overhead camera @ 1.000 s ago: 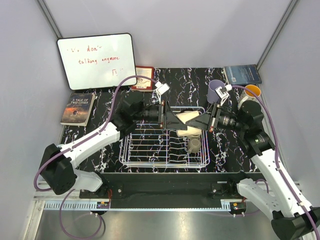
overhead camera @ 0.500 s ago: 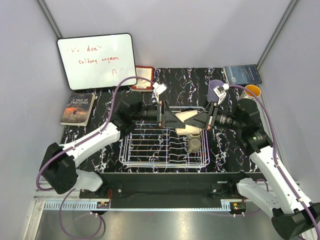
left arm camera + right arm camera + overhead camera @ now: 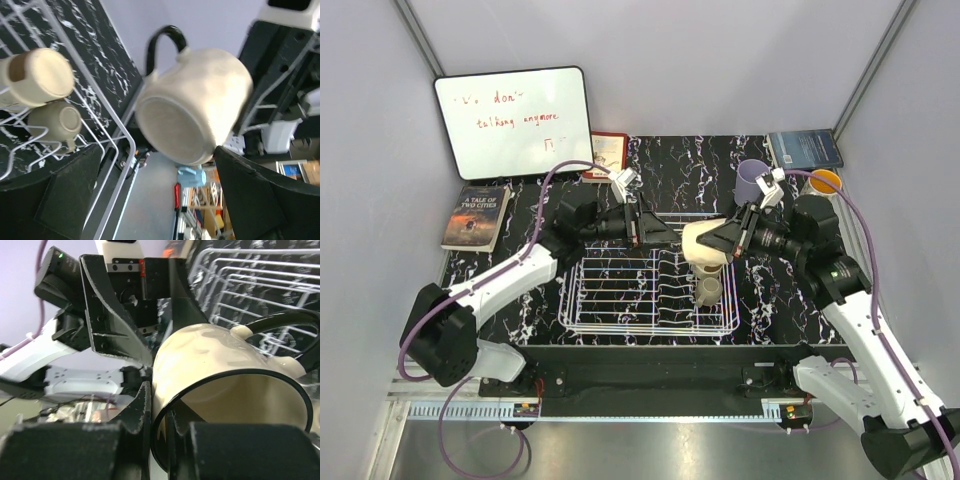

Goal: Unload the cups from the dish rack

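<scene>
The right gripper [image 3: 159,412] is clenched on the mug [image 3: 225,385], a cream one with a black rim and a black handle. One finger sits inside the mouth and the other outside, with the wall pinched between them. The mug hangs on its side above the rack's [image 3: 620,310] far right corner. Its mouth faces the right wrist and its base faces the left arm. In the left wrist view the handle curves out from its upper side.

The left gripper [image 3: 667,232] is released, its fingers [image 3: 65,195] spread wide. It hovers over the rack's far edge, just left of the mug, and points at the mug's base. In the left wrist view the base shows between the two fingers and neither one touches it.

Two more cups sit at the rack's right end, below the mug. The cream cup [image 3: 37,77] leans among the prongs. The grey cup [image 3: 55,122], which is smaller, is just beside it on the near side. Both turn their bases toward the left wrist camera.

The lavender cup [image 3: 752,180] stands on the table [image 3: 520,290] beyond the rack's far right corner, apart from the wire. A whiteboard [image 3: 512,122] with red writing leans on the wall beyond the rack's far left corner. A book [image 3: 477,216] lies flat on the table to the left of the rack.
</scene>
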`<state>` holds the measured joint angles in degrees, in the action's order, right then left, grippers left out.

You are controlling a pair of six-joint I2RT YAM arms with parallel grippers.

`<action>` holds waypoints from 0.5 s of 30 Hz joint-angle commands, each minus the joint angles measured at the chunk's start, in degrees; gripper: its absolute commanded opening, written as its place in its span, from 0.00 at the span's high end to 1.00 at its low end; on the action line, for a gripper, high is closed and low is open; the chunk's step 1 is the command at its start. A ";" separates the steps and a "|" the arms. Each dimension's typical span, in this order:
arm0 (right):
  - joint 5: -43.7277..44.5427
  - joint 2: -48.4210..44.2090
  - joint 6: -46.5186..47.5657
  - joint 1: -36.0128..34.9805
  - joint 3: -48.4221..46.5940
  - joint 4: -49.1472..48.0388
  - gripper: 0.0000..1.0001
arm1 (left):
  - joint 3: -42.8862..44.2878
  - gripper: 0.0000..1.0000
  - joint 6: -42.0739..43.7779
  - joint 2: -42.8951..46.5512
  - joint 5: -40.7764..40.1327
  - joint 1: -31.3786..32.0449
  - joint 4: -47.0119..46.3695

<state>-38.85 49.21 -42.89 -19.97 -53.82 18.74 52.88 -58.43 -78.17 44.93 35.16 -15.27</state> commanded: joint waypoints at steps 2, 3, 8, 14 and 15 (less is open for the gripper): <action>16.92 0.96 9.31 -0.07 -9.80 12.14 1.00 | 0.20 0.01 1.92 1.27 -7.30 -1.93 6.72; 20.88 1.58 10.36 -0.07 -11.72 14.80 1.00 | 0.38 0.01 2.27 1.53 -8.88 -2.11 7.87; 48.93 8.60 14.24 0.36 -16.83 29.57 1.00 | 2.92 0.01 7.27 3.02 -16.52 -2.46 19.88; 53.89 17.31 14.07 12.28 -18.60 33.73 1.00 | 7.05 0.01 11.85 4.08 -27.17 -2.72 32.48; 53.97 18.11 13.98 13.45 -18.43 33.64 1.00 | 7.41 0.01 11.94 4.17 -28.13 -2.73 33.36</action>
<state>6.94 64.90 -30.44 -13.78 -69.82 49.98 55.92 -50.30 -76.79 24.62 32.77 10.46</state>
